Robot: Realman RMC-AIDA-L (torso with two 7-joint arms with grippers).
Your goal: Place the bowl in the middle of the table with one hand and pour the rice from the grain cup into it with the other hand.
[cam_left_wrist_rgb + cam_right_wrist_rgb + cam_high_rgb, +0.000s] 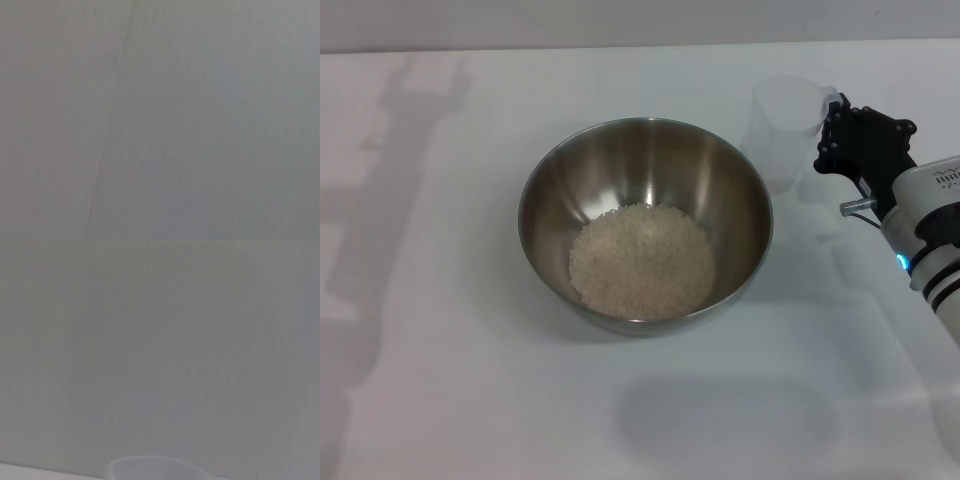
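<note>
The steel bowl [645,222] stands in the middle of the white table [440,380], with a heap of rice [642,260] on its bottom. The clear grain cup [783,130] is upright and looks empty, just right of and behind the bowl. My right gripper [833,120] is at the cup's right side, with its black fingers closed on the cup's handle. The cup's rim also shows in the right wrist view [150,465]. My left gripper is out of view, and its wrist view shows only a plain grey surface.
The table's far edge [640,45] runs across the top of the head view. Arm shadows lie on the table at the left [380,200]. Nothing else stands on the table.
</note>
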